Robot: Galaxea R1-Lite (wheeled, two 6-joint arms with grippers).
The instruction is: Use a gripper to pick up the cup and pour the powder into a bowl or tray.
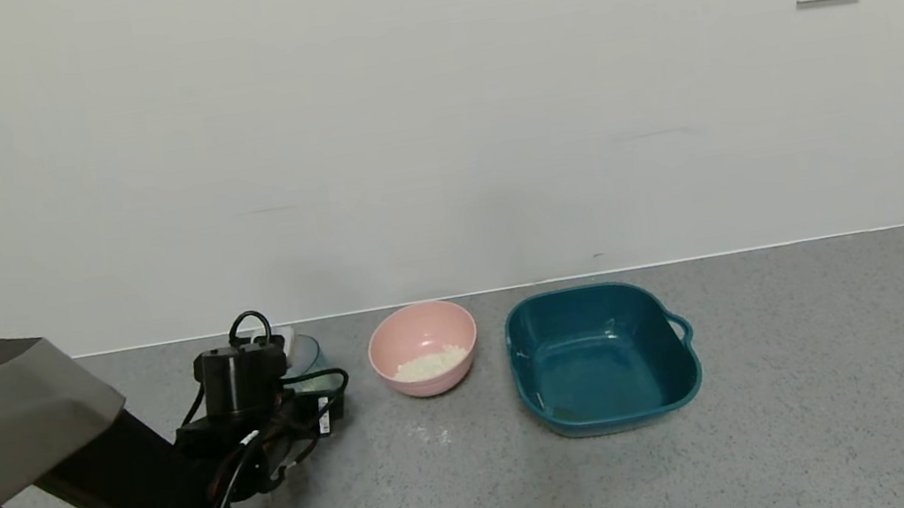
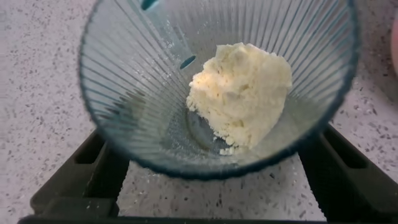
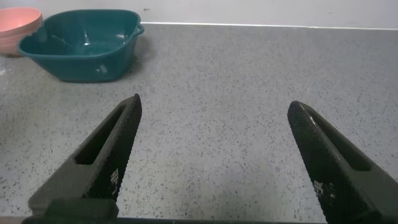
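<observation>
My left gripper [image 1: 317, 383] is at the left of the counter, shut on the cup [image 1: 307, 353], a ribbed pale blue-green tumbler mostly hidden behind the wrist. In the left wrist view the cup [image 2: 124, 93] fills the frame between the black fingers [image 2: 93, 168], and my left gripper [image 2: 214, 132] holds its sides. A clump of cream powder [image 2: 242, 87] clings inside it near the base. The pink bowl [image 1: 419, 322] stands just right of the cup with white powder [image 1: 430, 366] in it. My right gripper [image 3: 215, 102] is open and empty above bare counter, out of the head view.
A dark teal squarish tray [image 1: 519, 342] with a side handle stands right of the pink bowl; it also shows in the right wrist view [image 3: 81, 56] beside the bowl [image 3: 15, 25]. A few powder specks [image 1: 439, 435] lie before the bowl. A white wall backs the grey counter.
</observation>
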